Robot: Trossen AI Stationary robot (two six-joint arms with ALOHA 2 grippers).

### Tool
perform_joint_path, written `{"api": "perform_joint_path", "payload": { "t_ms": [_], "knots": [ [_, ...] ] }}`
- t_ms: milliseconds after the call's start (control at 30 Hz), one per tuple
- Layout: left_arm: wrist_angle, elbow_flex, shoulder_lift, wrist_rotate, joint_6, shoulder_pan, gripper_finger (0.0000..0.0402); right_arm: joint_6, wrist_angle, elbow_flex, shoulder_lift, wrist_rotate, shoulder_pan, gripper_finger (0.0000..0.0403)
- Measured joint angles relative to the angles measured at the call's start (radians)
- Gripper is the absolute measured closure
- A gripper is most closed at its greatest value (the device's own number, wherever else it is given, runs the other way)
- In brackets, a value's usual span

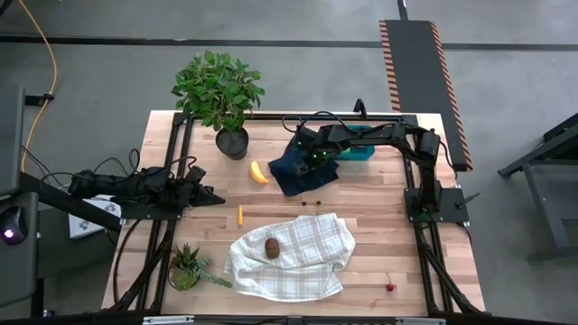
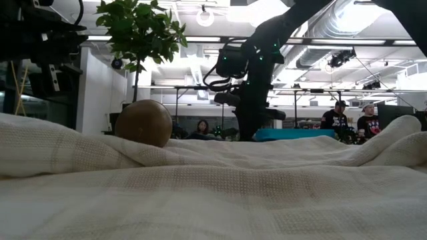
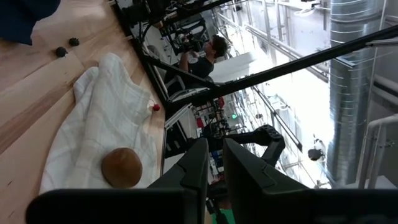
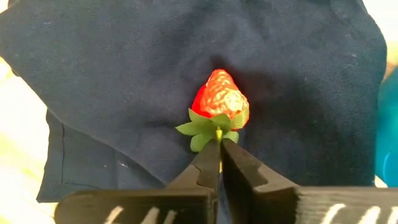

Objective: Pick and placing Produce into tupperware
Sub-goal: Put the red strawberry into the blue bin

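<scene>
I have the right gripper [image 4: 219, 142] down over the dark navy cloth [image 4: 112, 74], its fingers pressed together on the thin green stem of a red strawberry [image 4: 219, 99] that lies on that cloth. The pinch takes the stalk only, not the body. I judge the berry a light, hard plastic toy with a bumpy skin, so weight is no worry, but a stem that thin can bend or slip out, and the fruit may swing once lifted. A hold across the red body would be surer. The teal tupperware [image 1: 357, 153] sits just beside the cloth, near that gripper.

The left gripper [image 1: 209, 197] waits raised at the surface's left side, fingers [image 3: 198, 163] closed on nothing. The banana [image 1: 258, 172] lies just beside the cloth, the orange piece [image 1: 240, 215] nearer the checked towel [image 1: 307, 262], the brown kiwi [image 1: 272, 248] on that towel.
</scene>
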Motion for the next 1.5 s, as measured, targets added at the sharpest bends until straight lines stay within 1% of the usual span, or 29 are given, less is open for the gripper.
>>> {"api": "perform_joint_path", "payload": {
  "t_ms": [367,633,767,900,1167,1500],
  "knots": [
    [0.000,0.000,0.000,0.000,0.000,0.000,0.0362,0.001,0.005,0.011,-0.008,-0.004,0.000,0.0401],
    [0.000,0.000,0.000,0.000,0.000,0.000,0.0362,-0.035,-0.042,0.137,-0.010,-0.004,0.000,0.0401],
    [0.000,0.000,0.000,0.000,0.000,0.000,0.0362,-0.073,-0.103,0.211,-0.011,-0.004,-0.008,0.0401],
    [0.000,0.000,0.000,0.000,0.000,0.000,0.0362,-0.111,-0.187,0.263,-0.012,0.040,-0.028,0.0401],
    [0.000,0.000,0.000,0.000,0.000,0.000,0.0362,-0.139,-0.296,0.279,-0.012,0.041,-0.084,0.0401],
    [0.000,0.000,0.000,0.000,0.011,0.000,0.0362,-0.139,-0.307,0.279,-0.012,0.041,-0.099,0.0401]
  ]
}}
